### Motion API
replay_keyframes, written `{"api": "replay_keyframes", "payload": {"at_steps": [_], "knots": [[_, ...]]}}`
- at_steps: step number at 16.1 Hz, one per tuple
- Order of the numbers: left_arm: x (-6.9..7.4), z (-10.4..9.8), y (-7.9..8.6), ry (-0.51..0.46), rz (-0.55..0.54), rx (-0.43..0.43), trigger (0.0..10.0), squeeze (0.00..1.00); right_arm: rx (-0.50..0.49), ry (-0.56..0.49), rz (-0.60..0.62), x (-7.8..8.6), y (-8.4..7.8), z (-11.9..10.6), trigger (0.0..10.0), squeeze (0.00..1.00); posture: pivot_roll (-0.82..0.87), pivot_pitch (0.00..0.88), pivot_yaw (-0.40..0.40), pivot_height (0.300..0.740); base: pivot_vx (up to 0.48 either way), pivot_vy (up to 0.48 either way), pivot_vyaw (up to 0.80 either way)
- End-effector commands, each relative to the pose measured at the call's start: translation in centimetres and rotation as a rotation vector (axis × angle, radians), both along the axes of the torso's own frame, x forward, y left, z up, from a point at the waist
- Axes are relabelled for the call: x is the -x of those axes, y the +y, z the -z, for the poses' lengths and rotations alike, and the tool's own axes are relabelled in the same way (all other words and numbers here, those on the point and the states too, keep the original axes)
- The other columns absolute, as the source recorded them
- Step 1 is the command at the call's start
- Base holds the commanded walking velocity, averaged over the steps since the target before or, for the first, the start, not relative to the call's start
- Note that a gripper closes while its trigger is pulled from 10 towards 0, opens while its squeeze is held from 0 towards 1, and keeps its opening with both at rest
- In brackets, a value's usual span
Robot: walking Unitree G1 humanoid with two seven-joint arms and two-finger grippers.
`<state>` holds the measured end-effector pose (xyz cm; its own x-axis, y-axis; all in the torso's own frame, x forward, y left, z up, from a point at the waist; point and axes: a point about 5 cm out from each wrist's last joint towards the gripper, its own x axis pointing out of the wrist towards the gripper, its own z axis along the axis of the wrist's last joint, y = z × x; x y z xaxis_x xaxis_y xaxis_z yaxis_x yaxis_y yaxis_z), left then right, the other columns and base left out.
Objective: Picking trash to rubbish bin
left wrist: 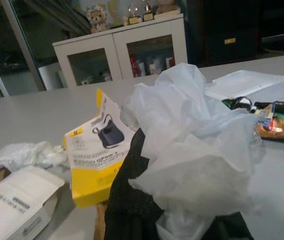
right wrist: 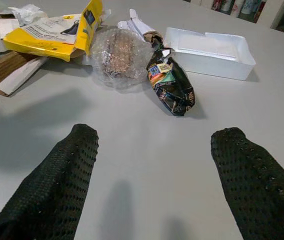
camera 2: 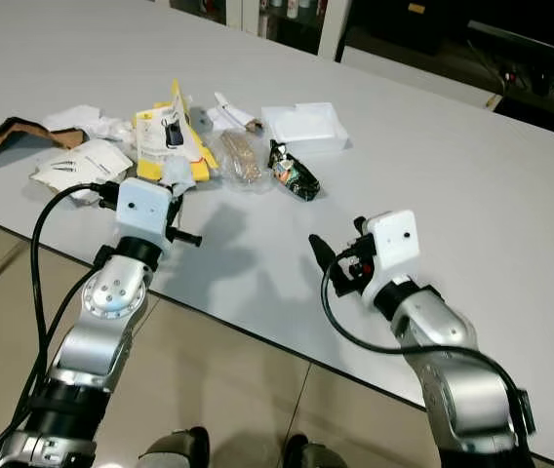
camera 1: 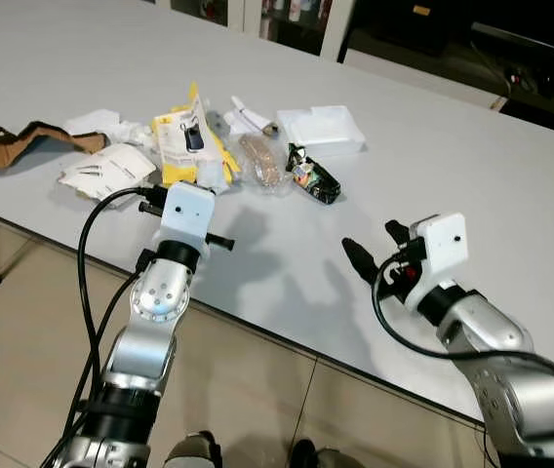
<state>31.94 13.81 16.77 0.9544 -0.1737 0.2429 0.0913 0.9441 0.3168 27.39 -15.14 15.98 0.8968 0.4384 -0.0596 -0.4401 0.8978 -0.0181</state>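
A pile of trash lies on the grey table (camera 1: 472, 185): a yellow package (camera 1: 181, 141), a bubble-wrapped lump (camera 1: 262, 161), a dark snack wrapper (camera 1: 314, 178), a white foam tray (camera 1: 321, 127), a white paper box (camera 1: 109, 168) and torn brown cardboard (camera 1: 23, 139). My left gripper (left wrist: 182, 220) is at the near side of the pile, shut on a crumpled white plastic wrap (left wrist: 192, 145). To the right of the pile, my right gripper (right wrist: 155, 134) hovers low over bare table, open and holding nothing. The snack wrapper (right wrist: 172, 87) lies just ahead of it.
The table's front edge (camera 1: 287, 341) runs diagonally below both arms, with tiled floor (camera 1: 23, 322) under it. A white cabinet (left wrist: 122, 50) stands beyond the table. Dark furniture and cables (camera 1: 531, 68) are at the far right.
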Motion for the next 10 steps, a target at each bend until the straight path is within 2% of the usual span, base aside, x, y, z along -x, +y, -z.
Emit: {"api": "replay_keyframes", "payload": {"at_steps": [1, 3, 4, 5, 6, 10], "knots": [[0.3, -0.1, -0.1, 0.007, 0.002, 0.002, 0.6, 0.0, 0.005, 0.0, -0.005, -0.3, -0.4, 0.2, 10.0, 0.0, 0.26, 0.2, -0.129, 0.74, 0.0, 0.0, 0.0], [0.6, 0.0, 0.1, 0.016, -0.019, -0.007, 5.1, 0.0, -0.009, 0.007, -0.05, -1.4, 0.1, 0.3, 10.0, 0.0, 0.27, 0.203, -0.131, 0.74, 0.0, 0.0, 0.0], [0.7, -0.2, 0.1, 0.016, -0.027, -0.011, 8.0, 0.0, -0.022, 0.007, -0.07, -1.9, 0.4, 0.3, 10.0, 0.0, 0.28, 0.206, -0.135, 0.74, 0.0, 0.0, 0.0], [0.6, -0.3, 0.1, 0.014, -0.029, -0.012, 8.4, 0.0, -0.03, 0.006, -0.077, -2.2, 0.5, 0.3, 10.0, 0.0, 0.28, 0.206, -0.135, 0.74, 0.0, 0.0, 0.0], [0.7, -0.6, 0.1, 0.008, -0.036, -0.018, 10.0, 0.0, -0.039, 0.008, -0.095, -2.6, 0.8, 0.4, 10.0, 0.0, 0.29, 0.214, -0.141, 0.74, 0.0, 0.0, 0.0], [0.6, -0.6, 0.4, 0.033, -0.087, -0.005, 10.0, 0.0, -0.053, -0.025, -0.125, -3.3, 1.8, 0.4, 10.0, 0.0, 0.3, 0.222, -0.147, 0.74, 0.0, 0.0, 0.0]]}}
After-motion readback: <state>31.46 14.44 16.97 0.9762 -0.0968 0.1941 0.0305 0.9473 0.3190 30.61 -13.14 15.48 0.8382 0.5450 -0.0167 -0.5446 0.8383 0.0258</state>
